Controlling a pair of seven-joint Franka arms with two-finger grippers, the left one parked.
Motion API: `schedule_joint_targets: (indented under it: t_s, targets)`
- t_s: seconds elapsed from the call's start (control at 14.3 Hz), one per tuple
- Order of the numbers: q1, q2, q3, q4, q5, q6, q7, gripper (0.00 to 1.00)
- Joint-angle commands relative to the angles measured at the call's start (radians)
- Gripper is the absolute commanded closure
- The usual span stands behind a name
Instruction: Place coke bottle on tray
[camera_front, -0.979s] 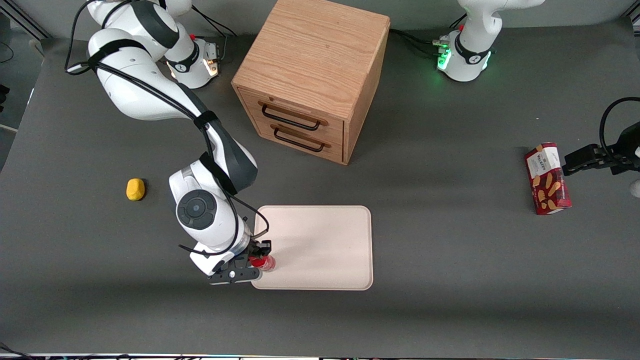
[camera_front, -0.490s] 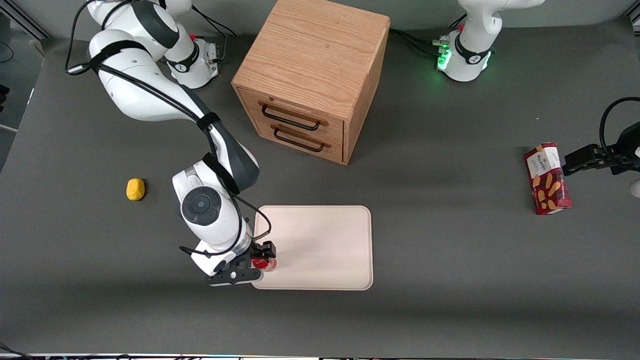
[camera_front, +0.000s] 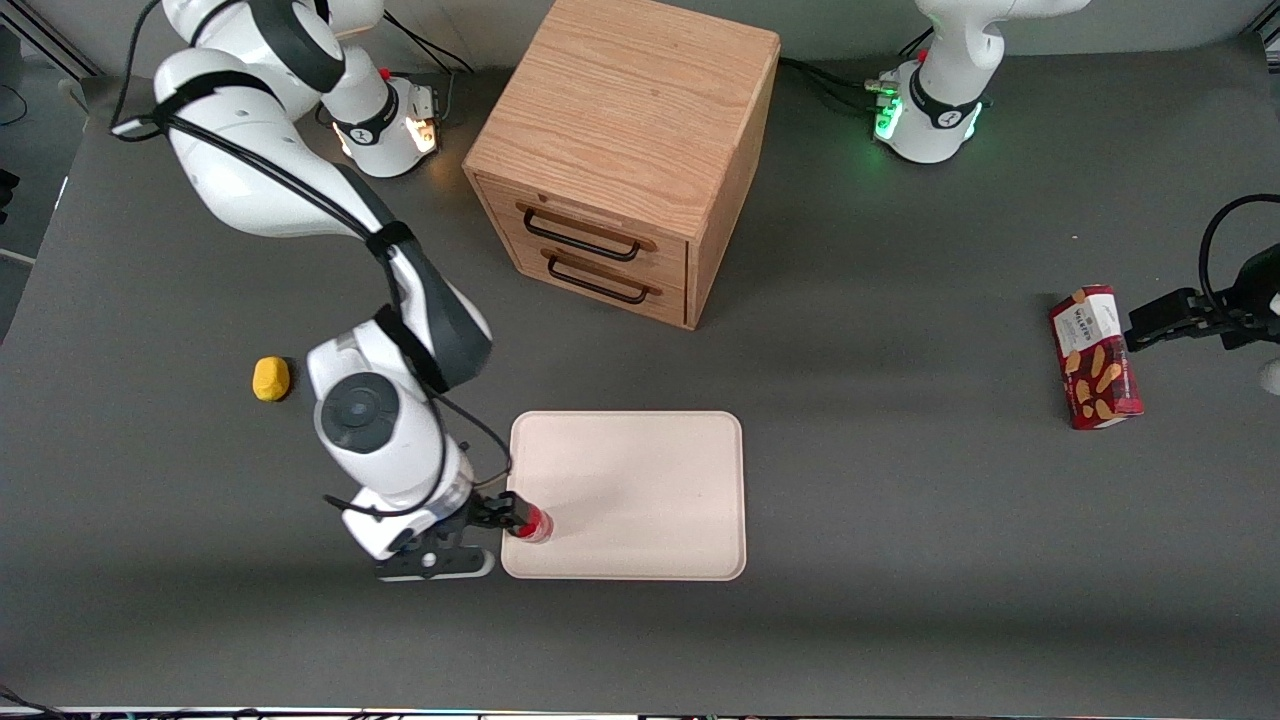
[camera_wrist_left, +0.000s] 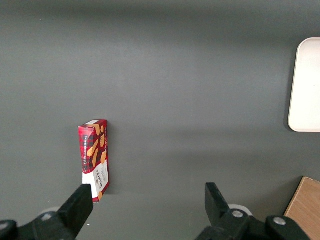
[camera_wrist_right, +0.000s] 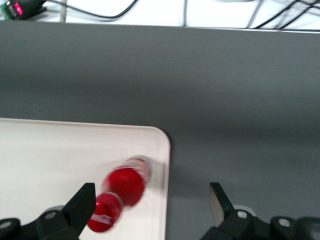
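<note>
Now the coke bottle (camera_front: 533, 523) is seen on the tray (camera_front: 640, 480), near the tray corner that lies nearest the front camera and toward the working arm's end; in the right wrist view the coke bottle (camera_wrist_right: 120, 192) appears blurred, and whether it is upright or tilted cannot be told. The tray (camera_wrist_right: 60, 155) is laid flat on the table (camera_front: 900, 560), a dark grey matte surface. White flooring and black cables are glimpsed past the table edge in the right wrist view.

The tool (camera_front: 497, 516) is held just beside the tray's short edge, on the working arm's side. Its two fingers are spread wide apart in the right wrist view, with nothing gripped; one finger (camera_wrist_right: 84, 199) is seen close to the bottle, though contact cannot be judged.

One bottle and one tray are counted. One wooden cabinet (camera_front: 625, 150) with two drawers is placed farther from the front camera than the tray. One small yellow object (camera_front: 270, 379) is found toward the working arm's end of the table, and one red biscuit box (camera_front: 1095, 357) toward the parked arm's end.
</note>
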Motion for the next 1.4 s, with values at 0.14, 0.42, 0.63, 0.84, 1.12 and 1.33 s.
schedule_joint_targets:
  t_s: [0.14,0.42,0.63,0.84,1.12,1.33]
  targets:
    - [-0.128,-0.319,-0.026,-0.34,0.178,0.013,-0.001,0.0]
    - [-0.118,-0.621,-0.212,-0.626,0.364,0.026,-0.162,0.0]
    - [-0.117,-0.85,-0.271,-0.862,0.385,0.033,-0.196,0.0]
    - [-0.117,-1.019,-0.281,-0.981,0.428,-0.051,-0.196,0.0]
    - [-0.117,-1.077,-0.286,-0.947,0.453,-0.206,-0.203,0.0]
    - [-0.118,-1.064,-0.289,-0.852,0.448,-0.303,-0.211,0.0]
